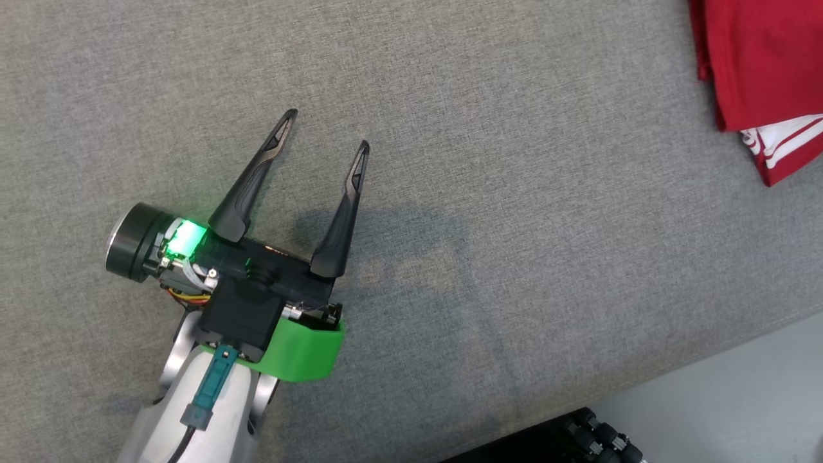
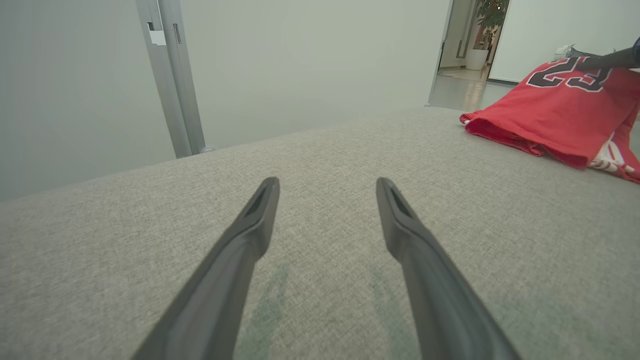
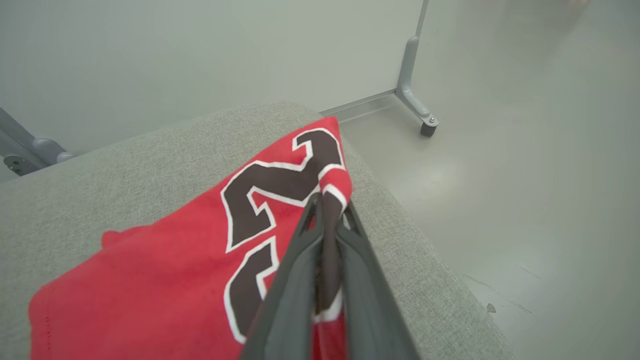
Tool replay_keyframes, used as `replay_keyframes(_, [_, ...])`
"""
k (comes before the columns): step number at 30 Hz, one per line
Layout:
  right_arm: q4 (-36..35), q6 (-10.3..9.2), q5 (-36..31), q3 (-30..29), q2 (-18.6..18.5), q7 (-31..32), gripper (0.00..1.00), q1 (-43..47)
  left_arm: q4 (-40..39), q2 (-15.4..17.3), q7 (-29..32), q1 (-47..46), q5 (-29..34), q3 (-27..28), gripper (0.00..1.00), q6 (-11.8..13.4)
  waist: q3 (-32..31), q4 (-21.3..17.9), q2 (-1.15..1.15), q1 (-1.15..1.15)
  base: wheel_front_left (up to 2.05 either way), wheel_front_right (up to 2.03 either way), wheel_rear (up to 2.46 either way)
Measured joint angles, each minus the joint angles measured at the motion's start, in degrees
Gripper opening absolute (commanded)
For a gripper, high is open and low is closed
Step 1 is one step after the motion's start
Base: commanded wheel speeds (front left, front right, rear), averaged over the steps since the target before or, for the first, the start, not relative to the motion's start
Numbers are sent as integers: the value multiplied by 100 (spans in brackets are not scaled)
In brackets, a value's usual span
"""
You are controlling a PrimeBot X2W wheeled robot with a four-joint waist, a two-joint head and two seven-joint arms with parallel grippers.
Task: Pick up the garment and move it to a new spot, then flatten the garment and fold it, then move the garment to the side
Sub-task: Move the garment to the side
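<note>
Worktop, grey fabric-covered; at its right corner lies the garment — red jersey with dark white-edged numerals, partly folded, judged light, limp and prone to sag, best taken at a hem or corner fold. Right hand: fingers closed tight on a raised fold beside the numerals, arm angled down over the cloth. Left hand: fingers spread wide, empty, low over bare worktop, well apart from the garment.

Dark, white-edged number 23 on the red garment, its digits seen in both wrist views
</note>
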Motion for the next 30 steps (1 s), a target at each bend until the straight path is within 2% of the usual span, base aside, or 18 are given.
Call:
replay_keyframes(6, [190, 0, -58, -33, -91, -1, 0, -132, -2, 12, 0, -35, -49, -66, 100, 68, 16, 135, 0, 0, 0, 0, 0])
replay_keyframes(7, [248, 0, -96, 12, -91, -1, 5, -154, -3, 14, 0, -36, -49, -74, 100, 89, 16, 153, 0, 0, 0, 0, 0])
replay_keyframes(8, [301, 0, -153, 57, -90, -1, 31, -186, -1, 14, 0, -38, -51, -81, 100, 97, 15, 171, 0, 0, 0, 0, 0])
replay_keyframes(10, [448, 0, -325, 98, -87, -2, 42, -274, 20, 12, 0, -47, -78, -104, 100, 108, -9, 197, 0, 0, 0, 0, 0])
replay_keyframes(11, [539, 0, -476, 86, -82, -2, 83, -331, 31, 10, 0, -51, -93, -118, 100, 125, -31, 207, 0, 0, 0, 0, 0])
replay_keyframes(12, [654, 0, -611, 37, -66, -4, 100, -386, 38, 9, 0, -52, -98, -124, 100, 143, -60, 216, 0, 0, 0, 0, 0])
replay_keyframes(16, [778, 0, -1225, -176, 218, -5, 100, -460, 86, -55, 0, -44, -165, -155, 100, 205, -242, 250, 0, 0, 0, 0, 0])
replay_keyframes(18, [727, 0, -1332, -232, 328, -5, 100, -431, 100, -85, 0, -31, -196, -157, 100, 240, -304, 262, 0, 0, 0, 0, 0])
replay_keyframes(23, [145, 0, -1994, -413, 802, -5, 100, 40, 250, -256, 0, 188, -405, -75, 100, 369, -668, 341, 0, 0, 0, 0, 0])
replay_keyframes(30, [-775, 1, -3206, -1288, 1719, -5, 100, 1213, 461, -504, 1, 700, -800, 318, 100, 486, -1283, 551, 0, 0, 0, 0, 0])
